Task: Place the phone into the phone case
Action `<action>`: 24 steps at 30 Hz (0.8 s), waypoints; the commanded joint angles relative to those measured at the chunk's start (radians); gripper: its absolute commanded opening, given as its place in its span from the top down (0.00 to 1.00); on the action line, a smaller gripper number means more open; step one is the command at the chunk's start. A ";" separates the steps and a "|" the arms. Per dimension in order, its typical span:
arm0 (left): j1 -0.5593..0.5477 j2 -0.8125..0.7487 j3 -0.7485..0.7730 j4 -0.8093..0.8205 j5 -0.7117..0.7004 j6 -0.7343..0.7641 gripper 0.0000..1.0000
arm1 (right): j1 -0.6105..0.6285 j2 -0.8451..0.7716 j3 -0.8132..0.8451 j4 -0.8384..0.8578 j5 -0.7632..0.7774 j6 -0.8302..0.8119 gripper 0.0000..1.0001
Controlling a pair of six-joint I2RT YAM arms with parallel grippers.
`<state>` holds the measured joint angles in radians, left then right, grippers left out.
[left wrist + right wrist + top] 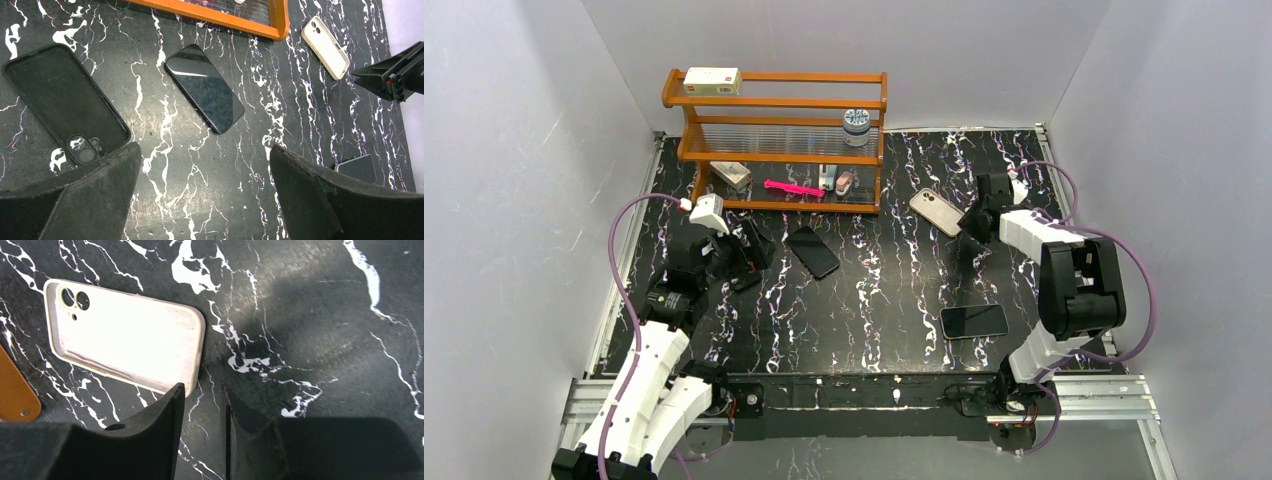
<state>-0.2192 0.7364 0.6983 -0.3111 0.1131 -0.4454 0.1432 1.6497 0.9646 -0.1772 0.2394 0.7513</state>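
Nearest you, at the lower right of the top view, the slim dark-screened, silvery-edged phone [974, 321] lies flat on the black, white-veined marble table [874, 290]. It is well apart from the thin black phone case [65, 100], which lies hollow side up at mid-left. Your left gripper [205, 152] hovers there, jaws wide apart and empty. A second glossy black phone [205, 87] lies between case and phone. Farther off, at the upper right, the right gripper [202, 395] has its jaws narrowly apart on nothing, at the corner of a cream case [125, 340]. The orange wooden rack [774, 158] stands farthest.
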 commanded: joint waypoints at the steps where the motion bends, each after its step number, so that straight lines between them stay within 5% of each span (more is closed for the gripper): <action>1: -0.003 -0.006 -0.008 0.005 0.004 0.016 0.02 | -0.007 0.044 0.063 0.048 -0.039 0.043 0.61; 14: -0.003 -0.011 -0.009 0.005 -0.003 0.017 0.02 | -0.006 0.138 0.098 0.025 -0.058 0.062 0.65; 24: -0.003 -0.018 -0.010 0.005 -0.007 0.017 0.02 | -0.006 0.128 0.107 -0.011 -0.050 0.036 0.84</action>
<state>-0.2192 0.7361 0.6979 -0.3111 0.1127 -0.4442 0.1394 1.7870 1.0386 -0.1635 0.1795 0.8043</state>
